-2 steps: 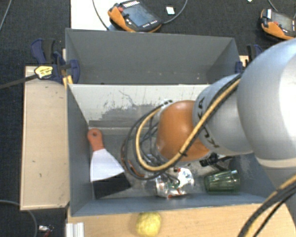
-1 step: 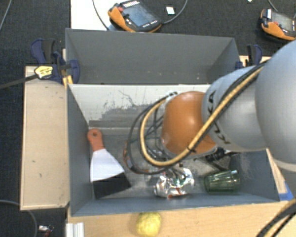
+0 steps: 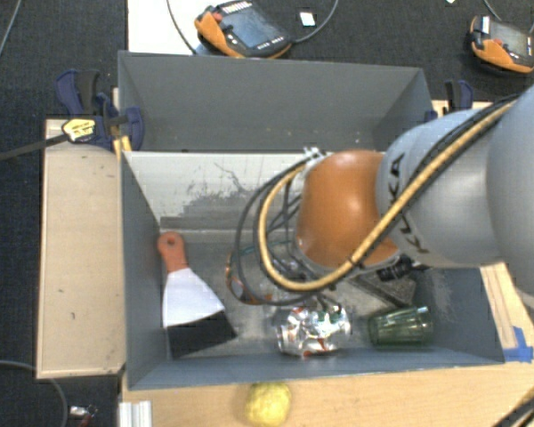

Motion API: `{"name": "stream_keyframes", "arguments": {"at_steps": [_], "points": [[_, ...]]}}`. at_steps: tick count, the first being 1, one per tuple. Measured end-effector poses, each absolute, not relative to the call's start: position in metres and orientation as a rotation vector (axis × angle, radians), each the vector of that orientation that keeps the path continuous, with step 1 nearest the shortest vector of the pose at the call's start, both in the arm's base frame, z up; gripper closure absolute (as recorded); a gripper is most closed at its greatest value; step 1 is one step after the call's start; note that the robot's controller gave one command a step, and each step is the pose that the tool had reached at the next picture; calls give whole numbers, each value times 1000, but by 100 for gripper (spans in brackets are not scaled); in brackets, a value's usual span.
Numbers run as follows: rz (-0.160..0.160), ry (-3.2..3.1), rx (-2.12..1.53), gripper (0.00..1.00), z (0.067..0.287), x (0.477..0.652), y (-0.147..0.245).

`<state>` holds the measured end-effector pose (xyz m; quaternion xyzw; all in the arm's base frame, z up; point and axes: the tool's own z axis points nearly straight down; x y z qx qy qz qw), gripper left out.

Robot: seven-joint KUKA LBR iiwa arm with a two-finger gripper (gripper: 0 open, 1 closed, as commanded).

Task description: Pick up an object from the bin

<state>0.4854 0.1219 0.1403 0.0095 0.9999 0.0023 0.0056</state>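
The pale grey arm (image 3: 463,194) reaches in from the right and bends steeply down into the grey metal bin (image 3: 267,105). Its wrist is capped by a rounded orange cover (image 3: 338,207) that hangs over the middle of the floor. Black and yellow cables (image 3: 265,238) loop out from the left of the cover and run back along the arm.

The gripper (image 3: 295,285) points downward beneath the cover. The cover and the cables hide most of it, so I cannot tell whether it stands wide or narrow.

Just in front of it, by the near wall, lies a crumpled silver foil wrapper (image 3: 311,330) with red and green flecks, the thing nearest to it. A green translucent glass tumbler (image 3: 400,326) lies on its side just right of the wrapper. Well to the left rests a scraper with an orange handle and white blade (image 3: 189,294), its blade meeting a flat black piece (image 3: 203,336).
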Motion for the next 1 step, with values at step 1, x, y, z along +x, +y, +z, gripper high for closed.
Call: {"name": "stream_keyframes", "arguments": {"at_steps": [1], "points": [[8, 3130, 30, 100, 151, 485, 122]]}}
